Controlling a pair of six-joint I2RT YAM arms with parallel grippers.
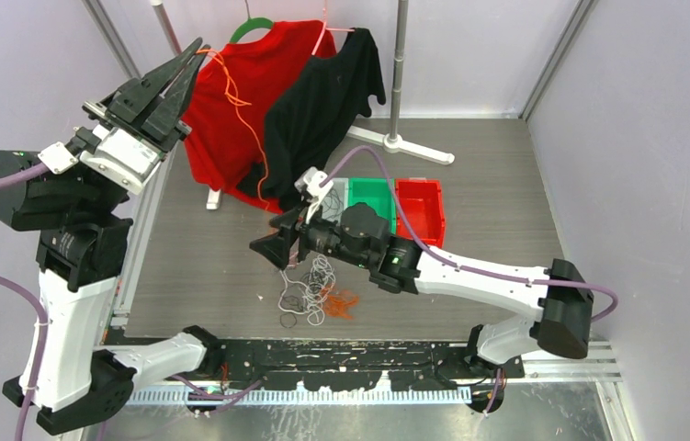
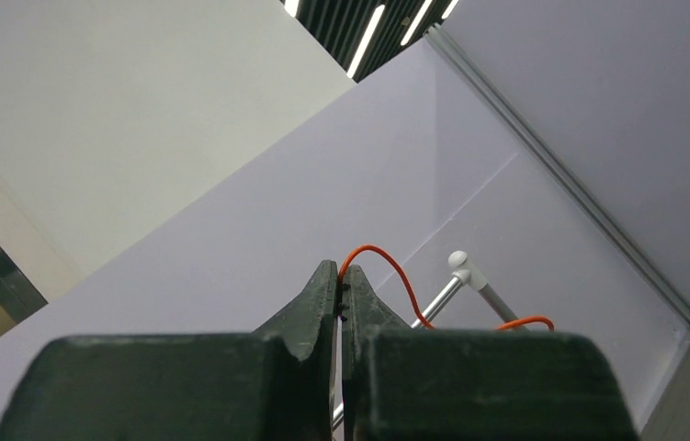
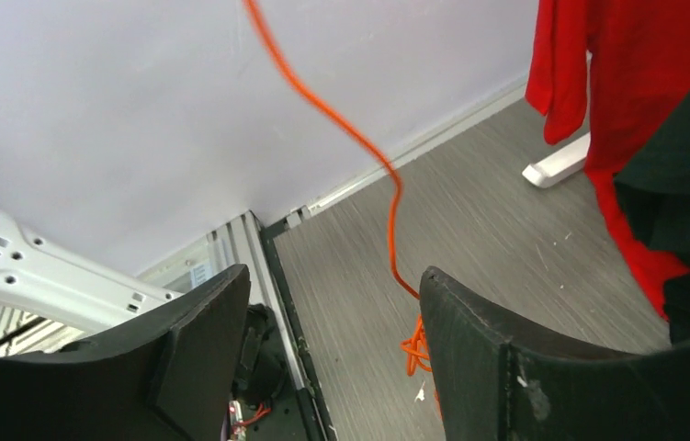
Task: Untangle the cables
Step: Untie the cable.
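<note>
Closest to the lens, my left tool (image 1: 196,49) is pinching one orange cable (image 3: 393,230), holding it high. My right tool (image 3: 333,276) is gaping wide near the tangled cables (image 1: 315,292), which are lying on the counter (image 1: 212,257).

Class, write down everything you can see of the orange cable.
The orange cable is a thin, flexible, plastic-looking cord. One end is pinched in the shut left gripper, which is held high, and it loops just past the tips. From there it hangs in a loose, wavy line, passing in front of the red shirt, down to the table. It ends in a small tangled bunch beside the white and black cables.
</note>
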